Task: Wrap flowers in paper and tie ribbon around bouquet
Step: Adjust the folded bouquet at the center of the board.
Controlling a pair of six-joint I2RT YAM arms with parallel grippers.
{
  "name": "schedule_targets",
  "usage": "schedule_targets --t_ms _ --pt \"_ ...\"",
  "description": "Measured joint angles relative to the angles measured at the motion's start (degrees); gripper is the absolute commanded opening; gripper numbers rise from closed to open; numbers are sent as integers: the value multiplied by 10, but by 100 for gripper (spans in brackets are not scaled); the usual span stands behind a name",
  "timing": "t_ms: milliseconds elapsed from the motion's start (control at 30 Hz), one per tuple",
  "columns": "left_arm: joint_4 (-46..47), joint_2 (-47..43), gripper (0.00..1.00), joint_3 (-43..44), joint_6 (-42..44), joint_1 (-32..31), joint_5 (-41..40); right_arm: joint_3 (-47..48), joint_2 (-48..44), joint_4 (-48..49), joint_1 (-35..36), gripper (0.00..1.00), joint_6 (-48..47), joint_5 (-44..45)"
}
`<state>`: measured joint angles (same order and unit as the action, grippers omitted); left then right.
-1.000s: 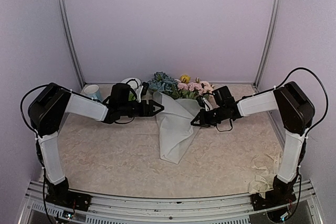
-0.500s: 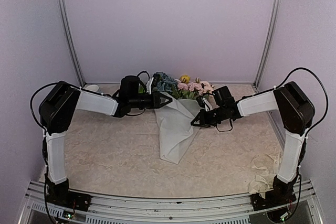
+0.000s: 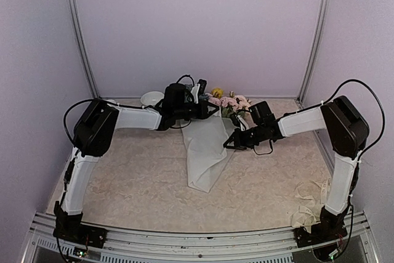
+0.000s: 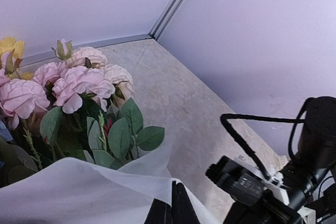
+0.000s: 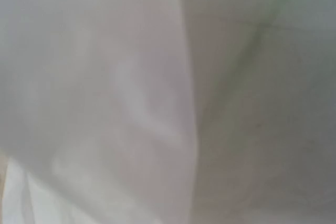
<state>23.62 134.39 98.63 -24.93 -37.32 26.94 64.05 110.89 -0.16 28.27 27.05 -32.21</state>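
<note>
Pinching the paper (image 3: 206,155), closed tight: left jaws at its top edge just over the flowers (image 3: 231,101), right jaws at its right edge; lying lengthwise, far to near, between both.

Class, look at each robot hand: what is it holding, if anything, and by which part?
Left hand pinches the paper at its top edge beside the flowers. Right hand seems shut on the paper's right edge.

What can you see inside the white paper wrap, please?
Pink blooms, a yellow bloom and green leaves rise out of the paper at its open top. Further down, the stalks are covered by the paper and cannot be seen.
</note>
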Motion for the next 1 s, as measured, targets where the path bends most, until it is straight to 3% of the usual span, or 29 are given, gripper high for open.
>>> schedule_targets --t_ms 67,200,367,533,633,833,1000 --pt "-8 24 3 25 3 -2 -11 0 0 0 0 4 0 0" --pt "-25 58 11 52 8 -3 -36 0 0 0 0 21 -2 -1" --pt "-37 94 11 80 12 -6 -68 0 0 -3 0 39 -1 -6" --pt "-45 108 10 95 12 -7 -80 -1 -2 -1 2 46 3 -23" --pt "-44 109 10 99 11 -8 -84 -2 -4 1 5 41 6 -38" --pt "-44 110 14 106 4 -8 -92 -25 -14 21 13 3 30 -69" --pt "-44 112 57 106 -7 -6 -94 -47 -24 27 13 0 43 -77"
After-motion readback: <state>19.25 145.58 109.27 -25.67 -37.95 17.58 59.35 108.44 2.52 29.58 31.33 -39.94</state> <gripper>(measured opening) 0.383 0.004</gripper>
